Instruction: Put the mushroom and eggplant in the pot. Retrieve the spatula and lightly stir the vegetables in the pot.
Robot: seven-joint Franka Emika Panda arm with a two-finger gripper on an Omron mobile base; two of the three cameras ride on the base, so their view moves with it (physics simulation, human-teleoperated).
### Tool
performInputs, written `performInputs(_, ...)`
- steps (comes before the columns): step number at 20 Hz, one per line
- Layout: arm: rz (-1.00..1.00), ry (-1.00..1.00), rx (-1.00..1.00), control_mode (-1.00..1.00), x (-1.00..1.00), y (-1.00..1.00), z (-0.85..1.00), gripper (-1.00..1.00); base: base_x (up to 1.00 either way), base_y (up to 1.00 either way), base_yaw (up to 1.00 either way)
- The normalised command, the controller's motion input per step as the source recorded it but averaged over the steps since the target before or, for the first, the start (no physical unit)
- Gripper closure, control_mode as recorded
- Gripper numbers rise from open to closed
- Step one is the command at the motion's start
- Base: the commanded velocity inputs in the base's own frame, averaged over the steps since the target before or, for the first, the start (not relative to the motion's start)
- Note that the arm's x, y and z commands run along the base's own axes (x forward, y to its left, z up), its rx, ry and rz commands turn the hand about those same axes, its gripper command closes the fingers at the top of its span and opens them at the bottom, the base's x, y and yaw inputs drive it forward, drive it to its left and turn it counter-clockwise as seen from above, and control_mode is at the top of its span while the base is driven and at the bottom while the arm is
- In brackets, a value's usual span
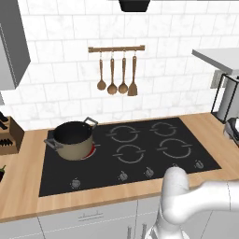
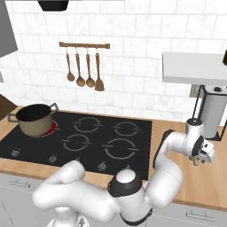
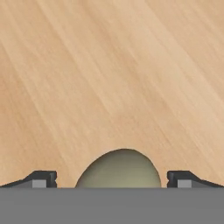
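The mushroom [image 3: 120, 169] sits between the spread fingers [image 3: 43, 179].

Beige round pot [image 1: 72, 141] on black cooktop's [image 1: 140, 154] rear-left burner; wooden utensil rack [image 1: 116, 48] on wall behind; olive rounded mushroom [image 3: 119, 169] on wooden counter [image 2: 208, 177] right of cooktop.

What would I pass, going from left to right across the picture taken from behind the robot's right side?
Pot on the glowing red burner → wooden utensils on their rail → black cooktop → open gripper over the wooden counter → paper towel roll on its stand.
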Motion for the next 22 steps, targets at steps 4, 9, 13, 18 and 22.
performInputs(4, 0.00, 0.00, 0.00, -1.00, 0.00, 0.00, -0.19, 1.00, 0.00, 0.00, 0.00)
performInputs(9, 0.00, -0.01, 0.00, -1.00, 0.00, 0.00, -0.14, 1.00, 0.00, 0.00, 0.00)
performInputs(13, 0.00, -0.10, 0.00, -1.00, -0.23, 0.00, -0.01, 1.00, 0.00, 0.00, 0.00)
performInputs(18, 0.00, -0.20, 0.00, -1.00, -0.72, 0.26, 0.40, 1.00, 0.00, 0.00, 0.00)
performInputs(22, 0.00, -0.12, 0.00, -1.00, -0.67, 0.89, 0.75, 1.00, 0.00, 0.00, 0.00)
